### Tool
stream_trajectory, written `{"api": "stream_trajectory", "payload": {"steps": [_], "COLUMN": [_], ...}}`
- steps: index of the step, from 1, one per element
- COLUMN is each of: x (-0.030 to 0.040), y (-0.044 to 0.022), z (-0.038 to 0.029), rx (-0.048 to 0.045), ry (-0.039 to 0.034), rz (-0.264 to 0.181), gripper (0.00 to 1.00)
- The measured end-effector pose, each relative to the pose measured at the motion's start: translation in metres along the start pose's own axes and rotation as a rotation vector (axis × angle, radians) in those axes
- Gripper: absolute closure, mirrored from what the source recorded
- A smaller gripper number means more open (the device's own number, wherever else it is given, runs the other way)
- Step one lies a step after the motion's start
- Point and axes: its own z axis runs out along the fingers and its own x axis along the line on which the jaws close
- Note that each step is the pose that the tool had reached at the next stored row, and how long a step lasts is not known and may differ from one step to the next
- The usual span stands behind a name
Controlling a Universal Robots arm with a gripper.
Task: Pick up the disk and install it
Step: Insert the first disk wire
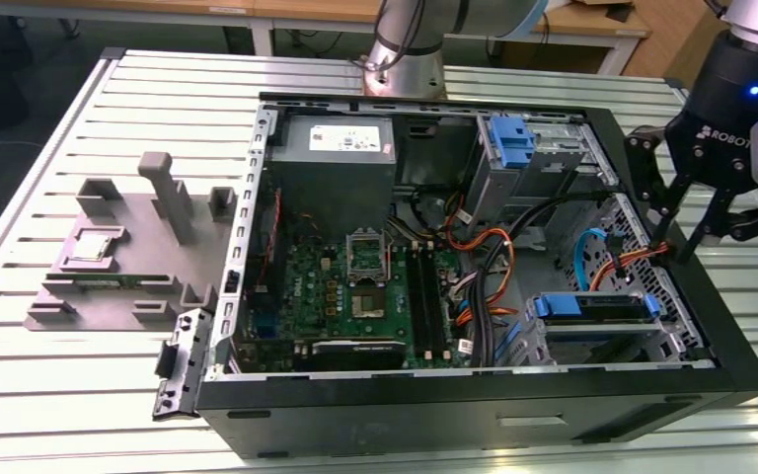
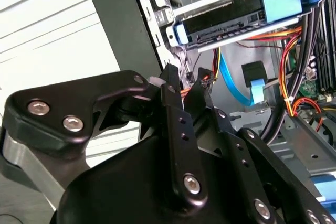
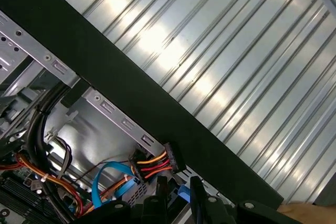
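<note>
A disk in a blue plastic caddy lies in the drive bay at the open computer case's near corner, on the exterior view's right. The second wrist view shows this disk edge-on, dark, with blue tabs at both ends, seated in its metal rails. My gripper hangs over the case's side wall on the exterior view's right, above and behind the bay. Its black fingers stand a little apart, open, with only cables visible in the gap. My gripper also shows against the case's black rim.
The black case lies open on a slatted metal table. Inside are a grey power supply, the motherboard, orange cables, a blue cable and a second blue caddy. A grey fixture sits at the exterior view's left.
</note>
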Motion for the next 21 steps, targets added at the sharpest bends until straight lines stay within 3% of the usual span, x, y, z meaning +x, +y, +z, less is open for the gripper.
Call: {"api": "stream_trajectory", "payload": {"steps": [5, 13, 16, 20, 21], "x": [0.0007, 0.0014, 0.0022, 0.0055, 0.0064], "y": [0.0012, 0.0015, 0.0021, 0.0049, 0.0058], "z": [0.0004, 0.0033, 0.0038, 0.0038, 0.0037], "rx": [-0.0037, -0.0122, -0.0061, 0.0097, 0.0102], "ry": [-0.0036, -0.0186, -0.0276, -0.0454, -0.0462], "rz": [-0.024, -0.097, -0.106, -0.11, -0.111], "gripper": [0.69, 0.69, 0.69, 0.69, 0.69]}}
